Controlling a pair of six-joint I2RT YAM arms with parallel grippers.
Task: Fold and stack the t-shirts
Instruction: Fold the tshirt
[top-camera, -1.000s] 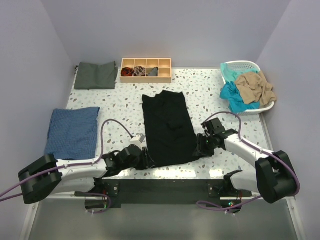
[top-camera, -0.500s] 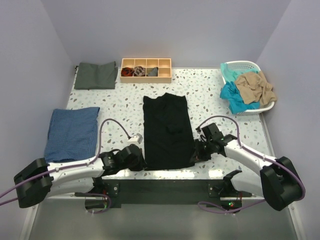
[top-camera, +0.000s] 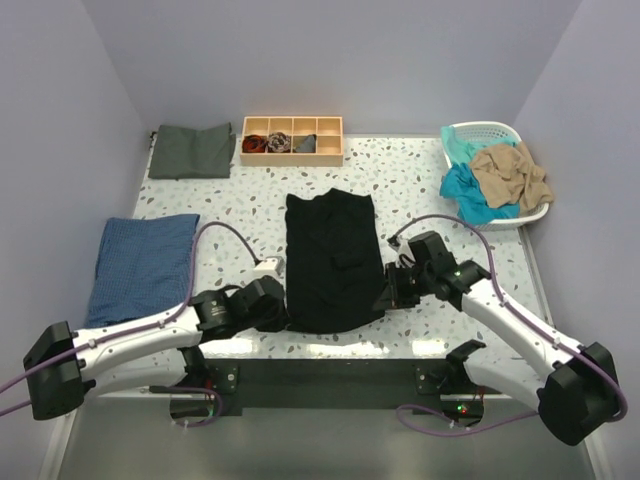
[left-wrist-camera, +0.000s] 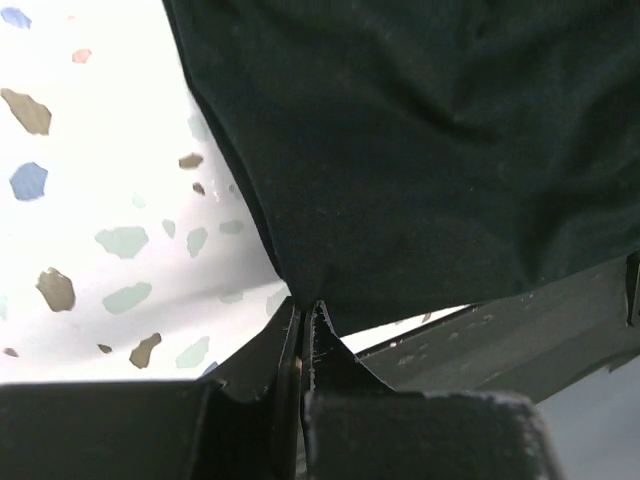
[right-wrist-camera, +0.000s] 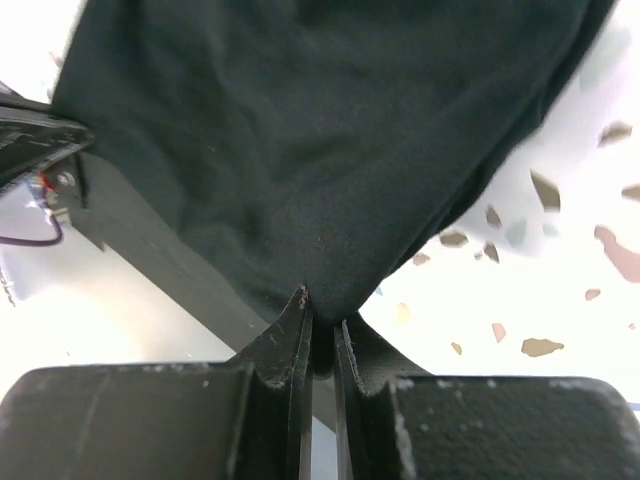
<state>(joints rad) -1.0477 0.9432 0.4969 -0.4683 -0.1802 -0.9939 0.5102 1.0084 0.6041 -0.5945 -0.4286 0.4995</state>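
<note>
Black t-shirt (top-camera: 332, 262) lies mid-tabletop (top-camera: 420, 180), long axis running 12 to 6 o'clock; left hand (top-camera: 282, 316) is clamped on its 7 o'clock hem corner, right hand (top-camera: 386, 298) on the 5 o'clock corner, cloth extending toward 12 from both

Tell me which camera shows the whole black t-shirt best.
Top external: the black t-shirt lies there full length. The wrist views show only corners pinched by the left gripper and right gripper.
</note>
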